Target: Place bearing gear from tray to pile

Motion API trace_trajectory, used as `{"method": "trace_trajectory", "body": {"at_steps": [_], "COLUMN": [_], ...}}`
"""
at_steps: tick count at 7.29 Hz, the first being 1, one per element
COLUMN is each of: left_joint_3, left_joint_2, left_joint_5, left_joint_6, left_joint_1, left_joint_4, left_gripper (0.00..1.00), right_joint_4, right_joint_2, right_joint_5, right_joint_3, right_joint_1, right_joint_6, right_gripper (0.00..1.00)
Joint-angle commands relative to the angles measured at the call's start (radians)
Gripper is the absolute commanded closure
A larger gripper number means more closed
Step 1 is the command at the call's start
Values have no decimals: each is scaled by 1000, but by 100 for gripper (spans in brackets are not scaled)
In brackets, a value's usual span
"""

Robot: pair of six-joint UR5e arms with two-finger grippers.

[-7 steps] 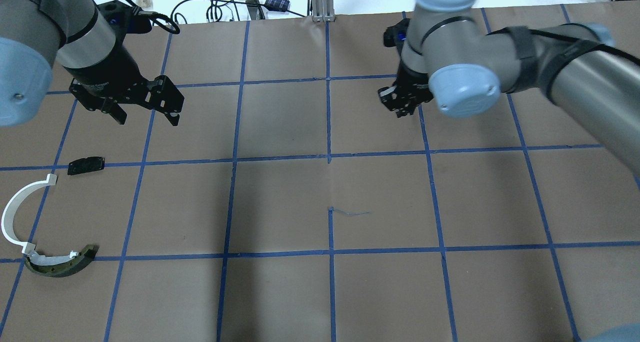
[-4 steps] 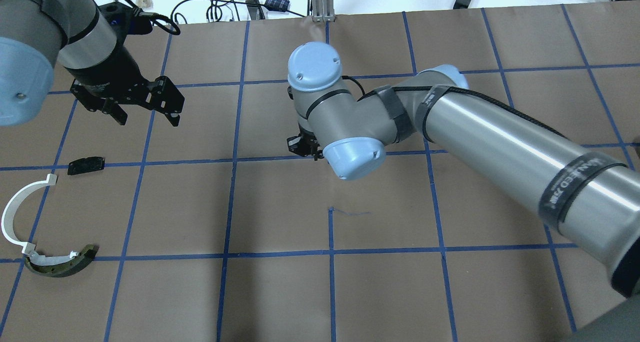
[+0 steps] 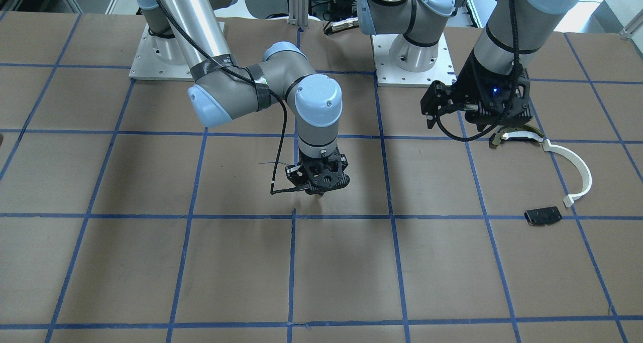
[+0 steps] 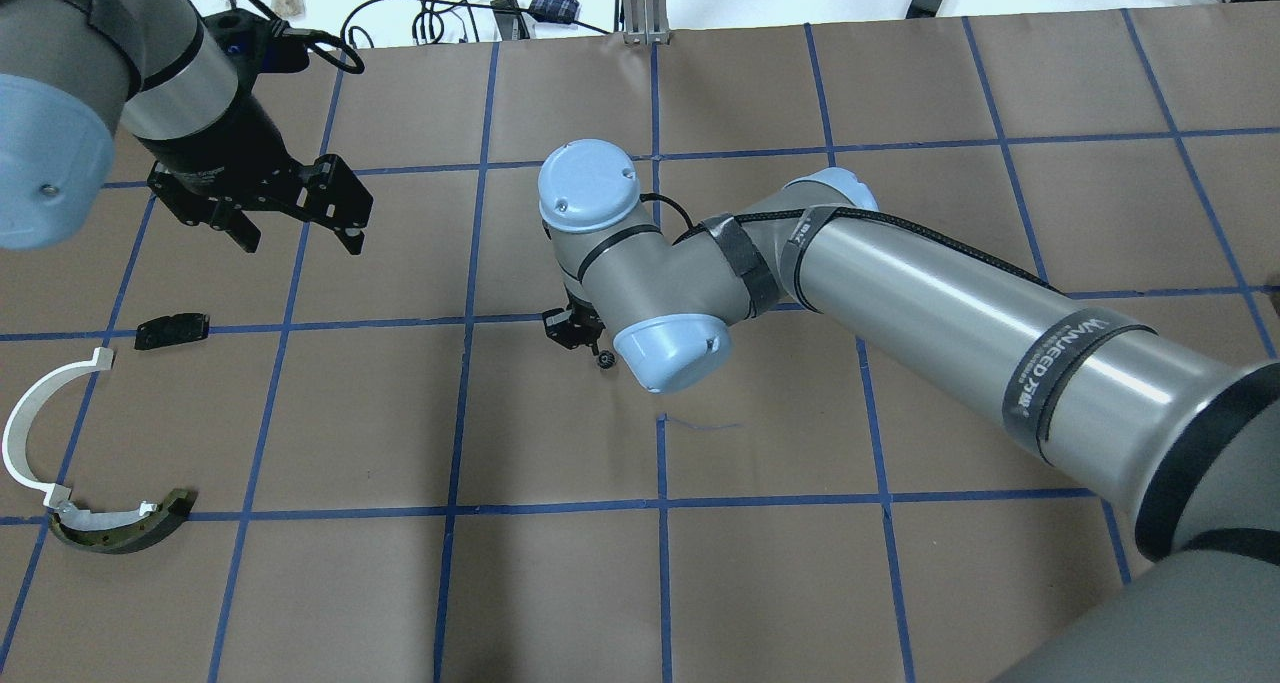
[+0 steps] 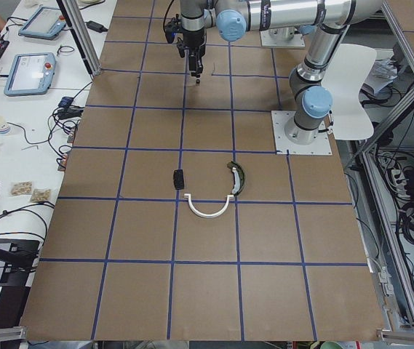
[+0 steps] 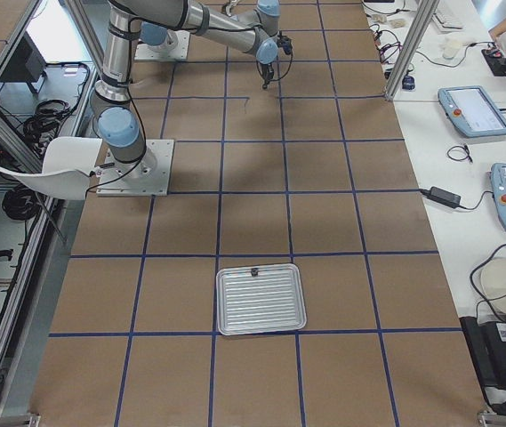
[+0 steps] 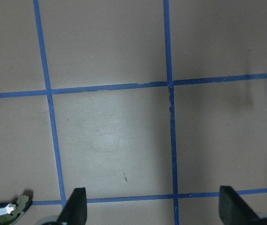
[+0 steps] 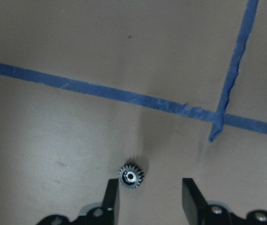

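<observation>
The bearing gear (image 8: 131, 176), small, dark and toothed with a silver hub, lies on the brown paper near the table's middle (image 4: 605, 360). My right gripper (image 8: 149, 190) hangs just over it, open; the gear sits beside one finger (image 8: 111, 199), not clamped. It shows in the overhead view (image 4: 576, 329) too. The pile is at the far left: a white arc strip (image 4: 30, 433), a dark curved piece (image 4: 122, 529) and a black plate (image 4: 172, 330). My left gripper (image 4: 297, 225) is open and empty above the paper, behind the pile.
The metal tray (image 6: 261, 299) stands far off at the table's right end, with one small part (image 6: 254, 270) at its rim. Blue tape lines grid the brown paper. Cables and tablets lie beyond the table's far edge.
My right arm has swung from the far right to the table's middle and come down. The gear now shows on the paper by its fingers. The left arm has barely moved.
</observation>
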Motion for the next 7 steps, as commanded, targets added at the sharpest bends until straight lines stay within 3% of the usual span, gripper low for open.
{"method": "trace_trajectory", "body": {"at_steps": [1, 4, 7], "left_joint_3": [0, -38, -75], "left_joint_2": [-10, -57, -183], "left_joint_5": [-1, -18, -43], "left_joint_6": [-7, -24, -129], "left_joint_1": [0, -30, -197], "left_joint_4": [-2, 36, 265], "left_gripper": [0, 0, 0], "right_joint_4": [-15, 238, 301], "right_joint_2": [-80, -264, -304], "right_joint_5": [-24, -11, -16], "right_joint_3": [2, 8, 2], "right_joint_1": [-127, -492, -900], "right_joint_6": [-147, -730, -1261], "right_gripper": [0, 0, 0]}}
